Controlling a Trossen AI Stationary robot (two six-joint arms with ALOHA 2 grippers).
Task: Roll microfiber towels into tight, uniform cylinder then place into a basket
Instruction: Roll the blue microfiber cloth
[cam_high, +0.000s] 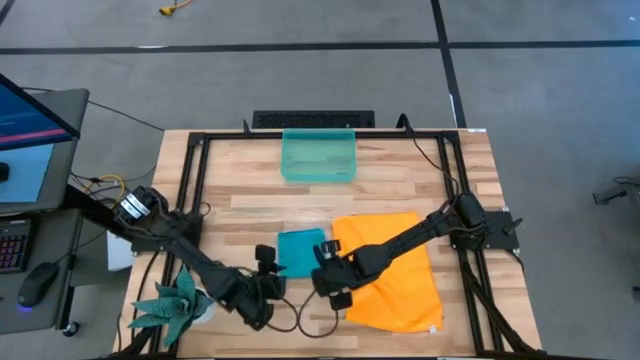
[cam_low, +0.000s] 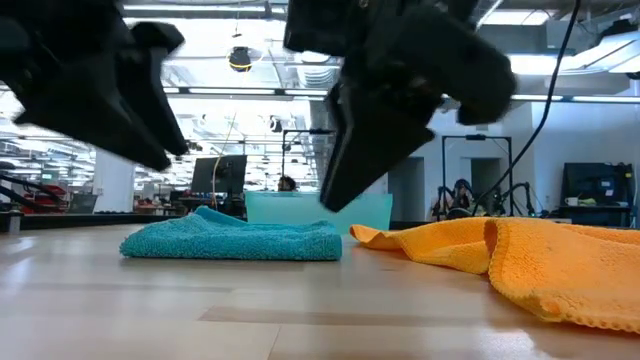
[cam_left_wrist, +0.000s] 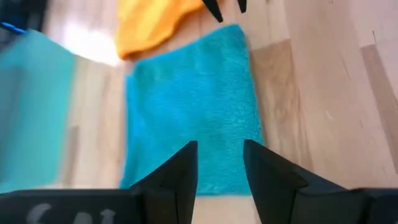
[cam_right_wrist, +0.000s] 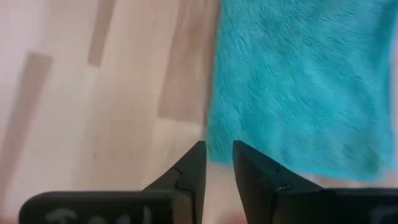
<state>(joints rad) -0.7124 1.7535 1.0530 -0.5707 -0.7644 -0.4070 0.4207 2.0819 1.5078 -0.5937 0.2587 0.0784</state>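
The teal-blue towel (cam_high: 300, 250) lies flat on the table near the middle front, and in the low view (cam_low: 235, 240) it looks folded into layers. The larger orange towel (cam_high: 392, 272) lies rumpled to its right. The translucent teal basket (cam_high: 318, 155) stands at the far middle. My left gripper (cam_high: 267, 262) hovers open at the teal towel's left near corner, with the towel (cam_left_wrist: 193, 106) ahead of its fingers. My right gripper (cam_high: 326, 256) hovers at the towel's right near corner with a narrow gap between its fingers (cam_right_wrist: 217, 163). Neither touches the cloth.
A green spiky plant (cam_high: 175, 305) stands at the near left corner. A black metal frame (cam_high: 190, 190) runs along the table's sides. A cable (cam_high: 310, 325) loops above the wood near the front edge. Bare wood lies between the towels and the basket.
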